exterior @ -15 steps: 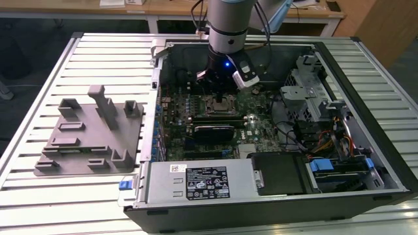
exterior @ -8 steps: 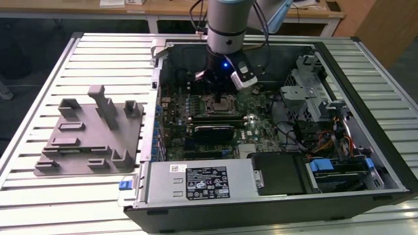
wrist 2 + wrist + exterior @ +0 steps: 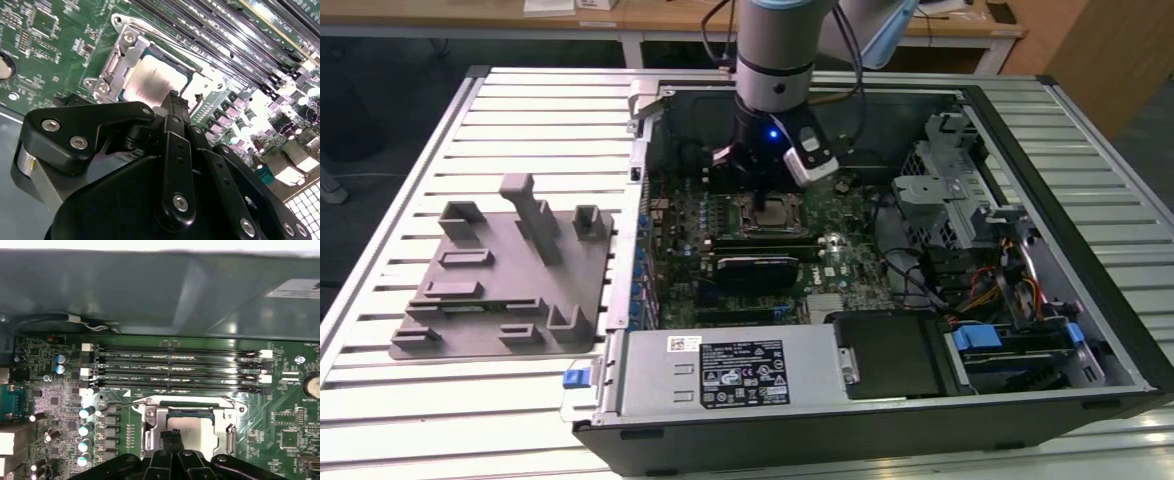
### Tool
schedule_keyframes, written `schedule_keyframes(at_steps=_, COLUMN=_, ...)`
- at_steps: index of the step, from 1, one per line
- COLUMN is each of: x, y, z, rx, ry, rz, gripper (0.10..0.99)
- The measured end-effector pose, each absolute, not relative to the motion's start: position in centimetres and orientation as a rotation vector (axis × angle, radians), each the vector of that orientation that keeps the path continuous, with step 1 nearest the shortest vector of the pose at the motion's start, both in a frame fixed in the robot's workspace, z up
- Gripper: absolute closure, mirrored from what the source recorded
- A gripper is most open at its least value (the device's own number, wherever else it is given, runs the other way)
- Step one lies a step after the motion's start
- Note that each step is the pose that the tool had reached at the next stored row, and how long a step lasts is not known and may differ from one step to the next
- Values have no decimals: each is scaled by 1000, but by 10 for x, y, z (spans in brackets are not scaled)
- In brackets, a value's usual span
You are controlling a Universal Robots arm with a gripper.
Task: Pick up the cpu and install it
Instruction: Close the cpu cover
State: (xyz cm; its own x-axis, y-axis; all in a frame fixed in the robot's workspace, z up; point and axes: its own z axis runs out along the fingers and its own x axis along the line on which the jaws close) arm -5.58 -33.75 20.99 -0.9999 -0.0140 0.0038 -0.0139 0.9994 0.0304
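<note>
Slatted white table carries the grey tray at the exterior view's left, with the open computer case to its right. Inside the case, the gripper hangs directly over the motherboard socket. In both wrist views the cpu lies flat inside that socket's metal frame, and the claw's tips look clenched together just above its edge, grasping nothing. You appear to be at the seating step. Your next move calls for confirming that the chip sits square.
</note>
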Motion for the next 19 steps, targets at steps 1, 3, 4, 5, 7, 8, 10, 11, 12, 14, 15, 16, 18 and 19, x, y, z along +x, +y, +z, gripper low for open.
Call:
schedule_keyframes(at_steps=1, x=-57, y=-338, z=209, rx=22, ry=-3137, rz=-48, gripper=980)
schedule_keyframes(at_steps=3, x=-58, y=-338, z=208, rx=22, ry=-3137, rz=-47, gripper=980)
schedule_keyframes(at_steps=4, x=-59, y=-338, z=208, rx=22, ry=-3137, rz=-47, gripper=980)
schedule_keyframes(at_steps=5, x=-59, y=-339, z=207, rx=22, ry=-3137, rz=-47, gripper=980)
schedule_keyframes(at_steps=7, x=-60, y=-340, z=206, rx=22, ry=-3137, rz=-48, gripper=980)
schedule_keyframes(at_steps=8, x=-60, y=-340, z=206, rx=22, ry=-3137, rz=-47, gripper=980)
schedule_keyframes(at_steps=10, x=-62, y=-341, z=205, rx=22, ry=-3137, rz=-48, gripper=980)
schedule_keyframes(at_steps=11, x=-63, y=-341, z=205, rx=22, ry=-3137, rz=-48, gripper=980)
schedule_keyframes(at_steps=12, x=-64, y=-341, z=204, rx=22, ry=-3137, rz=-48, gripper=980)
schedule_keyframes(at_steps=14, x=-65, y=-341, z=203, rx=22, ry=-3137, rz=-49, gripper=980)
schedule_keyframes(at_steps=15, x=-66, y=-342, z=202, rx=22, ry=-3137, rz=-48, gripper=980)
schedule_keyframes(at_steps=16, x=-66, y=-342, z=201, rx=22, ry=-3137, rz=-48, gripper=980)
schedule_keyframes(at_steps=18, x=-67, y=-342, z=200, rx=22, ry=-3137, rz=-49, gripper=980)
schedule_keyframes(at_steps=19, x=-67, y=-342, z=200, rx=22, ry=-3137, rz=-49, gripper=980)
